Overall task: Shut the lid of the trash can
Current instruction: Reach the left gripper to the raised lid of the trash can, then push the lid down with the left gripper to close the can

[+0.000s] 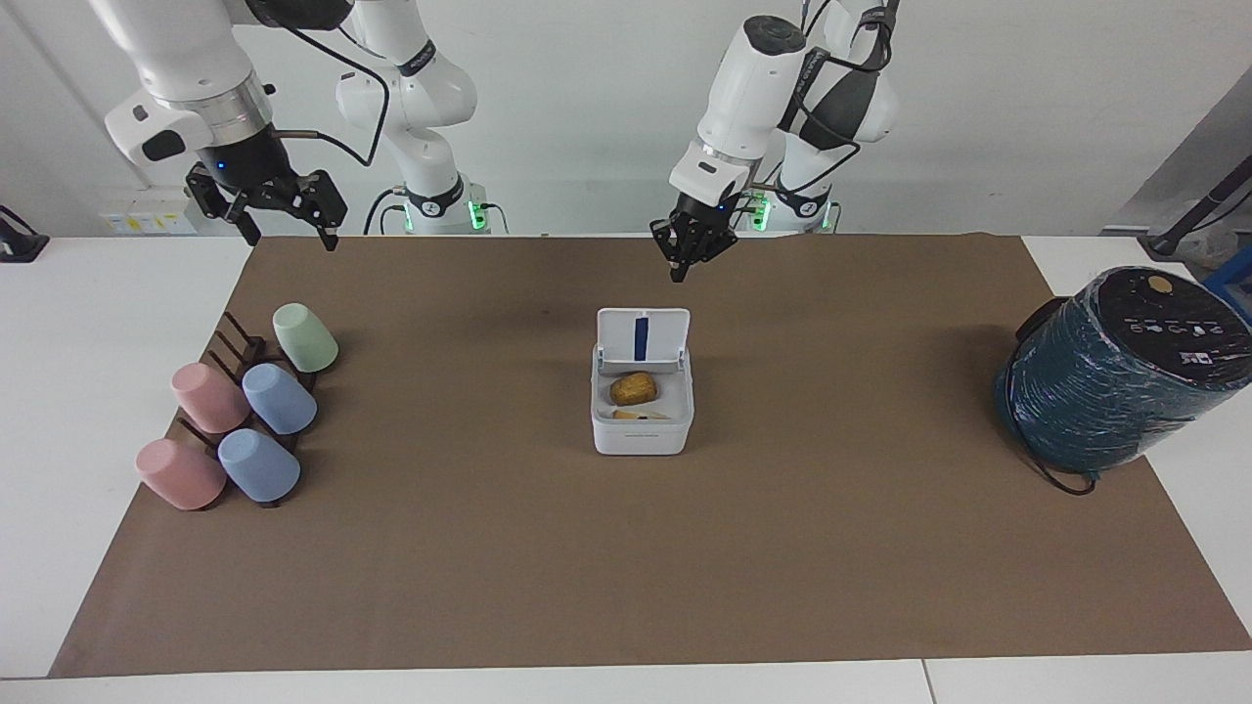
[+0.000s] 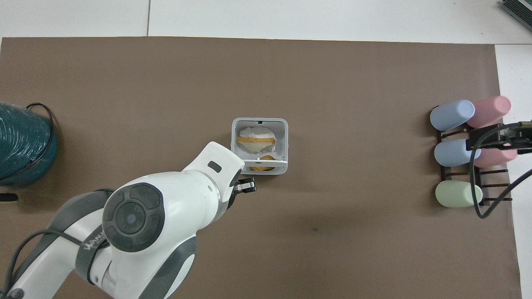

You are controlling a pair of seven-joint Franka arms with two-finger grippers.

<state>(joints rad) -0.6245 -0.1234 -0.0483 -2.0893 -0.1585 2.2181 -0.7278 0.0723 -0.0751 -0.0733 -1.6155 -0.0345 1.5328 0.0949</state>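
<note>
- Left gripper [image 1: 677,271] first: its fingertips are pinched together with no gap showing and nothing between them, pointing down at the mat [image 1: 626,567].
- It hangs in the air over bare mat. In the facing view it is at about one o'clock from the lid [image 1: 643,337], close to it but clearly apart.
- From overhead, the left gripper [image 2: 250,187] pokes out at seven o'clock from the trash can [image 2: 259,170], just off its corner.
- Working outward, the wrist leans in toward the table's middle and the white forearm slopes steeply up from it to a high elbow above the arm's base.
- The lid stands upright on its hinge, open, on the can's side nearer the robots. Its blue stripe shows to the facing camera.
- The trash can [image 1: 641,430] sits mid-mat, with a brown lump and a pale scrap inside.
- Right gripper [image 1: 290,240]: fingers spread wide and empty. That arm waits over the mat's corner, at twelve o'clock from the cup rack [image 1: 235,347] in the facing view.
- Five tipped cups lie on that rack, one green, two blue and two pink.
- The teal cylinder [image 1: 1115,376] sits at the left arm's end of the table, at three o'clock from the can in the facing view.
</note>
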